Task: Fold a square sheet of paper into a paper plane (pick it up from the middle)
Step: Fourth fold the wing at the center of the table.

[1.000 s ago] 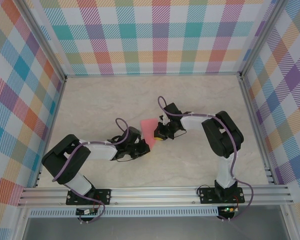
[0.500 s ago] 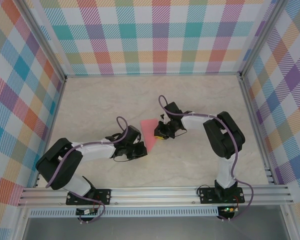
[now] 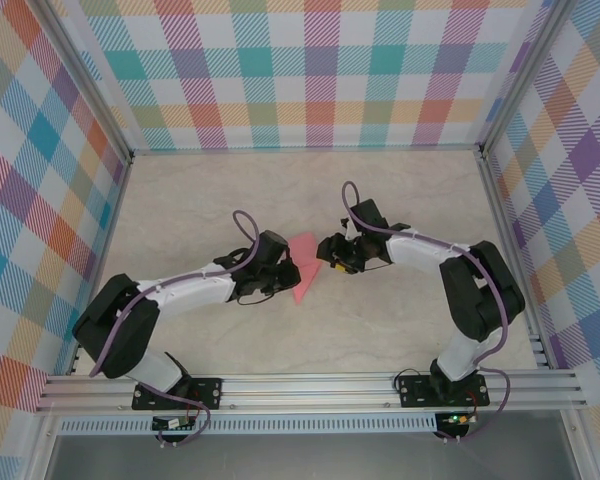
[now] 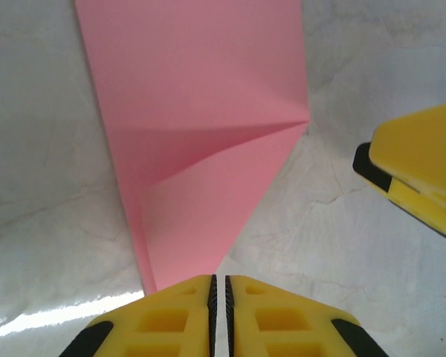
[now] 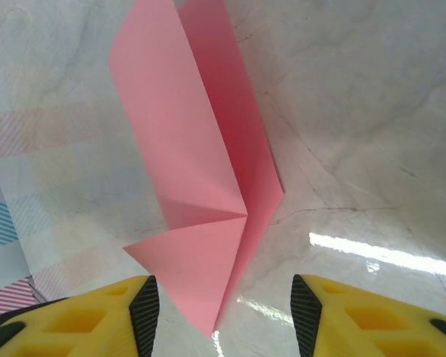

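The pink paper (image 3: pixel 303 268) lies flat on the table as a narrow folded dart, its sharp tip toward the near edge. The left wrist view shows the paper (image 4: pixel 208 141) with a diagonal flap and crease. My left gripper (image 3: pixel 286 274) (image 4: pixel 219 286) is shut at the paper's left side, its tips held a little above the table with nothing seen between them. My right gripper (image 3: pixel 328 252) (image 5: pixel 224 312) stands open on the paper's right side. In the right wrist view the paper (image 5: pixel 197 178) has its point lying between the two pads, touching neither.
The pale marbled table (image 3: pixel 400 200) is walled by checked panels (image 3: pixel 310 70) on three sides, with an aluminium rail (image 3: pixel 310 385) along the near edge. One yellow finger of the right gripper (image 4: pixel 420 167) shows in the left wrist view, right of the paper.
The left gripper has moved away from the near edge, up to the paper's left side. The right gripper has backed off slightly to the right, uncovering the paper, now a long pointed shape.
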Available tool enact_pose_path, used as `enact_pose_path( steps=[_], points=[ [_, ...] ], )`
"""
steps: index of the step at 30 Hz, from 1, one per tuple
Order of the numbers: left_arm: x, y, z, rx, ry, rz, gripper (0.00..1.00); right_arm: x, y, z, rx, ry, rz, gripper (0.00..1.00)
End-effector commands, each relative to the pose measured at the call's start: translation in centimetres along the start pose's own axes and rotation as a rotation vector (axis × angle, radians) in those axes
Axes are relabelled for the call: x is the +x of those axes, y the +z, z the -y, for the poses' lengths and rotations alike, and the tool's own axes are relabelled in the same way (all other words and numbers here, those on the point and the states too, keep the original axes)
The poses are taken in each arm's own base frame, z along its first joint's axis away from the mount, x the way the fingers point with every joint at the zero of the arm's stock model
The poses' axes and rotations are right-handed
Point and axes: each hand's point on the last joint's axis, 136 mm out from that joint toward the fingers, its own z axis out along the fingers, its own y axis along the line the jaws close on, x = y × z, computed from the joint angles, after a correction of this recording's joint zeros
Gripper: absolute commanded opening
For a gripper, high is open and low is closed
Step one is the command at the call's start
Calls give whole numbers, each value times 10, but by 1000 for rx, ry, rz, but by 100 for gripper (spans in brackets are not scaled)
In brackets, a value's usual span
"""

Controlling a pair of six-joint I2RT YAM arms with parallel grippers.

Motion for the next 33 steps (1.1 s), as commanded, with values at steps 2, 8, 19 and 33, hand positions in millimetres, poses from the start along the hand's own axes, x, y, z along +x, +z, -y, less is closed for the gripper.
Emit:
enact_pose_path(
  steps=[2,8,19,33],
  points=[
    [-11,10,2,-27,1,42,13,0,13,-10,-53,-49,-61,51],
    [-18,18,-16,-98,-17,65,11,1,25,-20,-118,-116,-123,48],
    [-15,30,-32,-140,-17,41,10,17,41,-29,-238,-189,-255,42],
    [-22,1,-29,-127,13,83,15,2,24,-29,-166,-144,-113,5]
  ],
)
